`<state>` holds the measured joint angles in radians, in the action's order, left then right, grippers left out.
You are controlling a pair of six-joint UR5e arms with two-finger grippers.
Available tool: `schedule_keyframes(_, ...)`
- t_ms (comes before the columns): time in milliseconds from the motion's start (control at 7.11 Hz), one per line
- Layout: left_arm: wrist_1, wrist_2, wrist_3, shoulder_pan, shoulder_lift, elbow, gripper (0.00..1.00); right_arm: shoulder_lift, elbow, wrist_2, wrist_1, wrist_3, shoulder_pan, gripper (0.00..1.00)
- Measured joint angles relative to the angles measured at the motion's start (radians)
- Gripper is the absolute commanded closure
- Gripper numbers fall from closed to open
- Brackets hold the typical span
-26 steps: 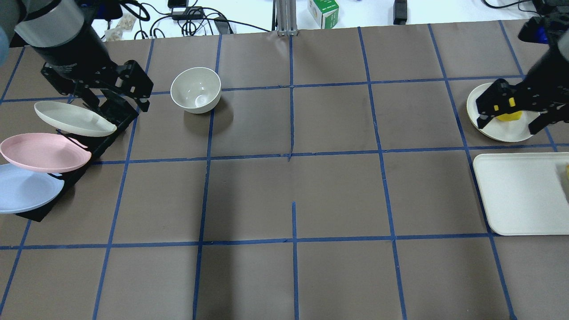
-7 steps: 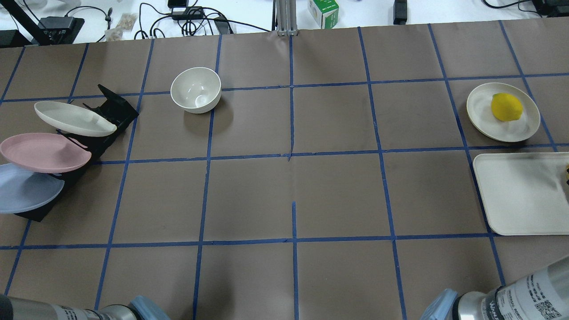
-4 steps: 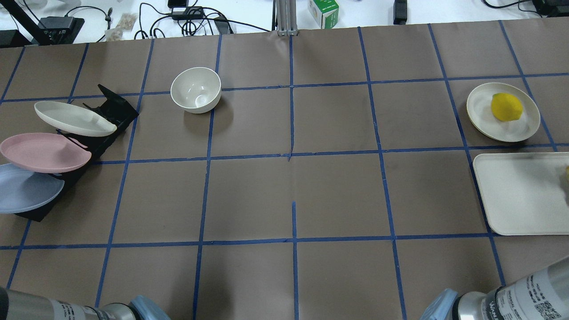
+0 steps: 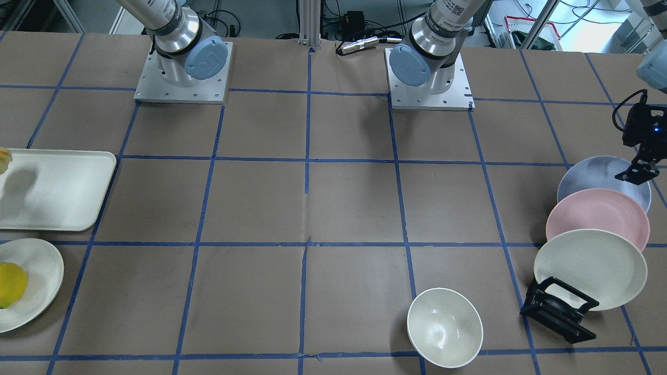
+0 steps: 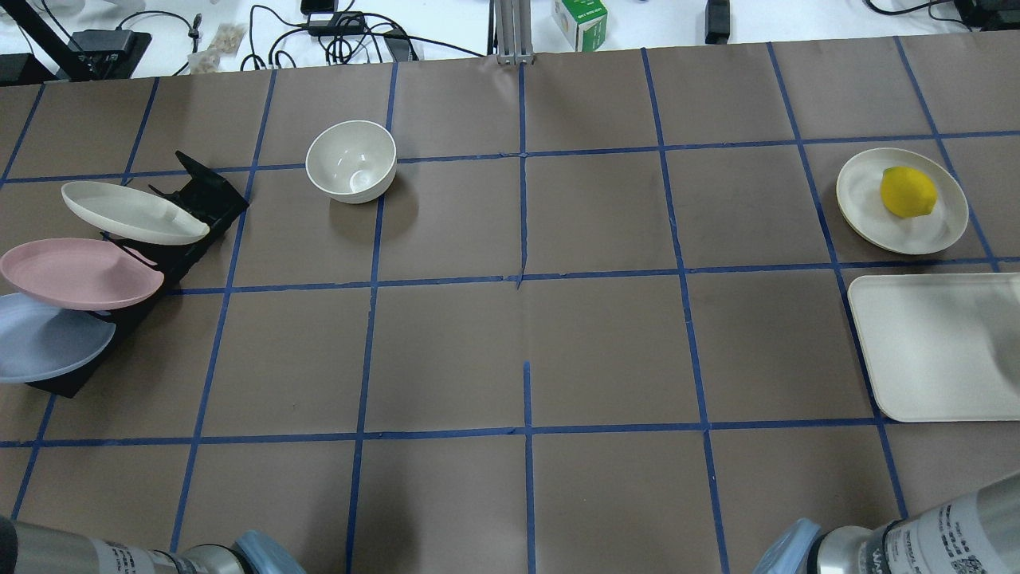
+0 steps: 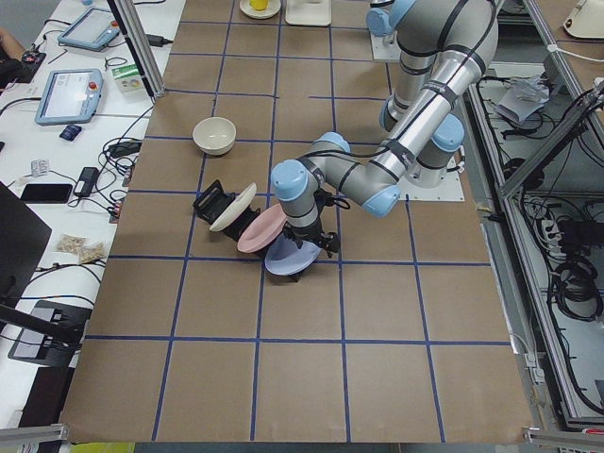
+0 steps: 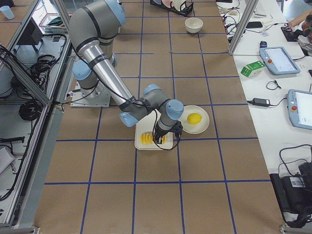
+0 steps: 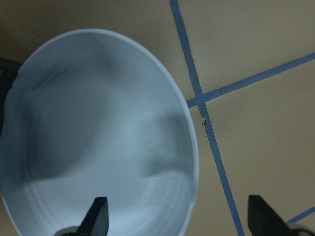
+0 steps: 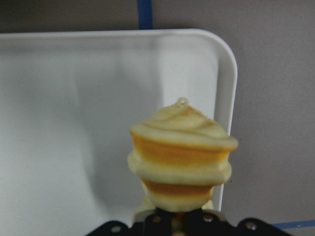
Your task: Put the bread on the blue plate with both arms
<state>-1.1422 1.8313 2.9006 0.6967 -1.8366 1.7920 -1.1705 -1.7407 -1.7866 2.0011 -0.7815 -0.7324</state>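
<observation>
The blue plate (image 5: pixel 44 339) leans in the lowest slot of a black rack at the table's left end. It fills the left wrist view (image 8: pixel 98 137). My left gripper (image 8: pixel 177 216) is open, with the plate's rim between its fingers; it also shows in the front view (image 4: pixel 637 169). My right gripper (image 9: pixel 179 221) is shut on the bread (image 9: pixel 179 157), a ridged orange and cream loaf seen end-on over the cream tray (image 9: pixel 74 123). In the right side view the bread (image 7: pixel 147 139) is over the tray under the gripper.
A pink plate (image 5: pixel 76 273) and a cream plate (image 5: pixel 131 214) sit in the same black rack (image 5: pixel 203 195) above the blue one. A cream bowl (image 5: pixel 351 161) stands at the back left. A lemon (image 5: pixel 907 191) lies on a small plate (image 5: pixel 861 199) behind the tray (image 5: pixel 924 351).
Both arms have come down, the left to the blue plate and the right to just over the tray. The bread's yellow tip has slipped out of the overhead view at the tray's right edge.
</observation>
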Motion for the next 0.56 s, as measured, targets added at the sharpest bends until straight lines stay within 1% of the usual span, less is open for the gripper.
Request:
schedule_keyframes(141, 0.06, 0.006, 0.042, -0.004, 0.004, 0.022, 0.0, -0.023, 0.001, 0.009, -0.015, 0.024, -0.019, 1.0)
schedule_keyframes(422, 0.112, 0.004, 0.056, -0.023, 0.007, 0.036, 0.34, -0.092, 0.006, 0.022, -0.081, 0.087, -0.079, 1.0)
schedule_keyframes(562, 0.116, -0.001, 0.053, -0.028, 0.009, 0.036, 0.46, -0.136, 0.009, 0.024, -0.135, 0.141, -0.12, 1.0)
